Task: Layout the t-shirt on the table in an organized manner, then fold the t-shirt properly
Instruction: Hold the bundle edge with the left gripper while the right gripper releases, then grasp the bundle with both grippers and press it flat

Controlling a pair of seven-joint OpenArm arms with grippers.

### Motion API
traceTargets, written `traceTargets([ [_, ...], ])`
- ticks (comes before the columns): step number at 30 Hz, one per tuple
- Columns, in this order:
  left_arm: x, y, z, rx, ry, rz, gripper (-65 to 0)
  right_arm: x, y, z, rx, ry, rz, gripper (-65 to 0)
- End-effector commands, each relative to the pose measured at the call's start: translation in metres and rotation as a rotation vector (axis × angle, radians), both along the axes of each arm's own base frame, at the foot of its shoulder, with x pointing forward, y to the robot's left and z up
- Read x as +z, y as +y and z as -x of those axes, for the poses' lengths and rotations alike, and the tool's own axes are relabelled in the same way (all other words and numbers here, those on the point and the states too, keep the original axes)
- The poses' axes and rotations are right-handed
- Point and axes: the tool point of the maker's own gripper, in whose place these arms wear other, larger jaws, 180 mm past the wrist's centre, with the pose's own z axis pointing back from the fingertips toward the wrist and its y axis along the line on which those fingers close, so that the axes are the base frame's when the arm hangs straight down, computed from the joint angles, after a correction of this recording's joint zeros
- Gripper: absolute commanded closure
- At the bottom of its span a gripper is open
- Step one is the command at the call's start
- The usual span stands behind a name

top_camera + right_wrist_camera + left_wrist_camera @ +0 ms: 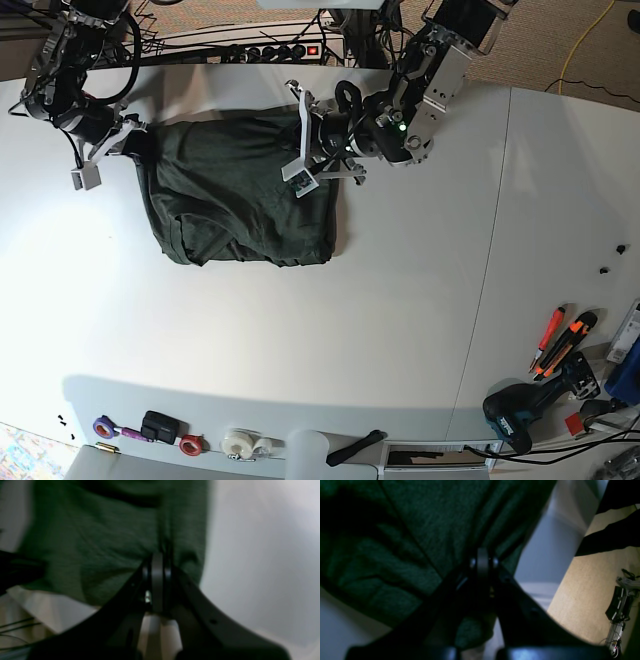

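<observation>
The dark green t-shirt (240, 195) lies bunched and partly doubled over on the white table (300, 330), toward the back left. My left gripper (303, 152) is at the shirt's right upper edge, and in the left wrist view its fingers (483, 557) are shut on a pinch of the green cloth (420, 530). At the shirt's left upper corner is my right gripper (128, 148). The right wrist view shows it (157, 562) shut on a fold of the cloth (100, 545), which hangs over the tabletop (262, 555).
A power strip (270, 48) and cables run along the back edge. Orange-handled tools (555, 340) and a drill (520, 410) lie at the front right. Tape rolls (240, 443) sit along the front edge. A thin seam (495, 250) crosses the tabletop.
</observation>
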Motion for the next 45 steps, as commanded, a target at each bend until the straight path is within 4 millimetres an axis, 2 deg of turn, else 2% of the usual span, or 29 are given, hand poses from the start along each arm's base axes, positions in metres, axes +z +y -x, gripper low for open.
traceTargets([
  [1,0.009,-0.004,-0.006,0.003,-0.025,0.022,0.0,0.009,-0.014,-0.008,-0.003,-0.031,0.049,0.0],
  [7,0.009,-0.004,-0.006,0.003,-0.024,0.022,0.0,0.011,-0.037,-0.018,-0.023,-0.03,0.12,0.0],
  [14,0.012,-0.006,-0.007,0.006,-0.033,0.043,0.0,0.032,-0.051,-0.033,-0.033,-0.103,0.142,0.0],
  [16,0.027,-0.015,-0.006,-0.016,-0.042,0.114,0.0,0.045,-0.052,-0.039,-0.034,-0.144,0.11,0.0],
  [19,0.065,-0.027,-0.005,-0.059,-0.088,0.241,0.0,0.067,-0.054,-0.047,-0.031,-0.209,0.068,0.0],
  [22,0.101,-0.031,-0.012,-0.073,-0.191,0.307,0.0,0.081,-0.054,-0.055,-0.043,-0.254,0.032,0.0],
  [24,0.115,-0.031,-0.022,-0.054,-0.248,0.325,0.0,0.088,-0.052,-0.062,-0.042,-0.282,0.014,0.0],
  [26,0.113,-0.027,-0.038,0.009,-0.274,0.3,0.0,0.092,-0.048,-0.069,-0.044,-0.302,0.001,0.0],
  [29,0.09,-0.02,-0.059,0.074,-0.279,0.233,0.0,0.091,-0.037,-0.08,-0.028,-0.311,0.002,0.0],
  [32,0.073,-0.02,-0.076,0.096,-0.241,0.21,0.0,0.088,-0.016,-0.095,0.025,-0.31,0.012,0.0],
  [36,0.074,-0.029,-0.098,0.12,-0.231,0.203,0.0,0.084,0.015,-0.113,0.127,-0.31,0.047,0.0],
  [40,0.068,-0.045,-0.111,0.117,-0.191,0.198,0.0,0.068,0.038,-0.123,0.209,-0.276,0.096,0.0],
  [45,0.045,-0.06,-0.113,0.104,-0.109,0.17,0.0,0.03,0.033,-0.125,0.173,-0.169,0.05,0.0],
])
